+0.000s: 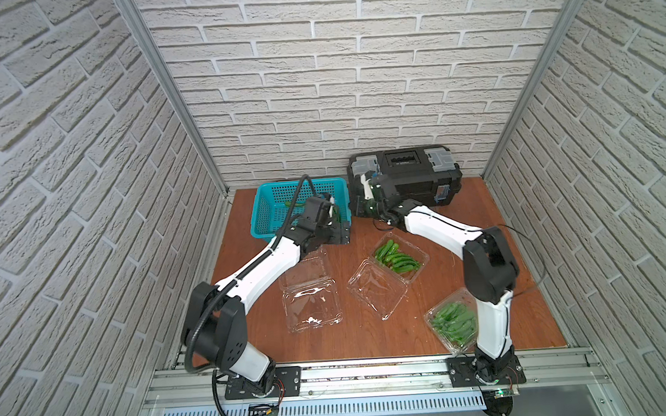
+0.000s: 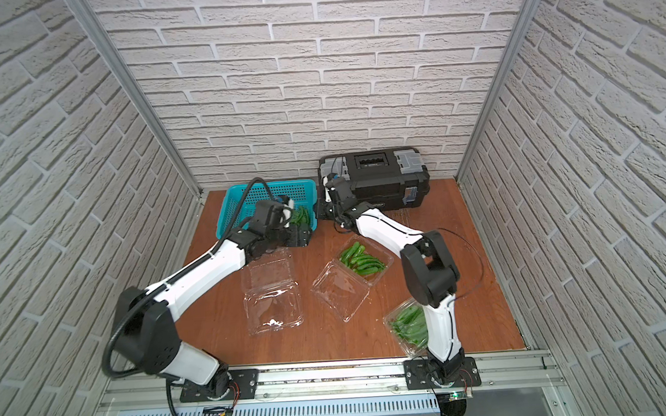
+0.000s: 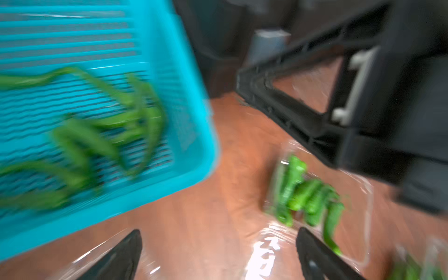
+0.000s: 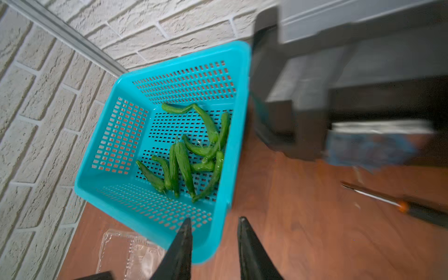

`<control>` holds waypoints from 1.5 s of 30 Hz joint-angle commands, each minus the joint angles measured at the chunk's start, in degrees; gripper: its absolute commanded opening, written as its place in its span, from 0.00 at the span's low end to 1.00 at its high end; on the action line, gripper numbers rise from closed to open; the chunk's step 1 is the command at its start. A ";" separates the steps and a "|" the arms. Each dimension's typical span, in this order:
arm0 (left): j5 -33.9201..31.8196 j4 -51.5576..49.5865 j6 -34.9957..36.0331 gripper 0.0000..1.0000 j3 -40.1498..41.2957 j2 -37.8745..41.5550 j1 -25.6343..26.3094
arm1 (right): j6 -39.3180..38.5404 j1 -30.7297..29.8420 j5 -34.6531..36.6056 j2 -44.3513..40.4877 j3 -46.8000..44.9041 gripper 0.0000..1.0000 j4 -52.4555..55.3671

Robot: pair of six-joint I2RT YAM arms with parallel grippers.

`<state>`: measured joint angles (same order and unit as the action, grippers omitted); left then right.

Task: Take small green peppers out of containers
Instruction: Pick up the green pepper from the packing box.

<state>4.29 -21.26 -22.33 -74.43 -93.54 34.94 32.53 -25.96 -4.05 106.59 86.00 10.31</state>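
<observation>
Three clear containers lie on the wooden table. The left one (image 1: pixel 310 297) is open and holds no peppers. The middle one (image 1: pixel 380 293) is open, with small green peppers (image 1: pixel 397 257) in its far half. The third (image 1: pixel 449 322), full of peppers, sits by the right arm's base. More peppers (image 4: pixel 184 157) lie in the teal basket (image 4: pixel 232 169). My left gripper (image 3: pixel 219 230) hangs wide open and empty between the basket and the middle container. My right gripper (image 4: pixel 215 218) is partly open and empty just right of the basket.
A black toolbox (image 1: pixel 408 172) stands against the back wall, right of the basket (image 1: pixel 279 192). A screwdriver (image 4: pixel 400 206) lies on the table near it. Brick-patterned walls close in the left, back and right sides.
</observation>
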 commanded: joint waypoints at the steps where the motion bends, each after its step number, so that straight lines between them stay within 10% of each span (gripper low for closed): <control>1: 8.64 -7.47 12.37 0.98 -8.54 -7.80 4.78 | -0.55 4.41 7.16 -9.23 -7.33 0.33 8.57; 11: 18.89 -26.30 25.62 0.94 -32.28 -27.71 11.89 | 4.76 18.81 6.05 -24.41 -29.56 0.31 15.21; 34: 18.73 -45.15 27.51 0.59 -49.99 -42.02 12.19 | 3.50 20.68 4.85 -25.90 -30.89 0.32 15.09; 45: 20.05 -43.77 27.37 0.17 -51.21 -43.59 12.18 | 3.45 21.25 4.19 -26.71 -32.16 0.32 15.13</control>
<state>23.57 -64.12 4.54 -123.90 -135.79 46.96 36.42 -4.97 0.49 81.95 54.52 26.35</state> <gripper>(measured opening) 0.190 0.316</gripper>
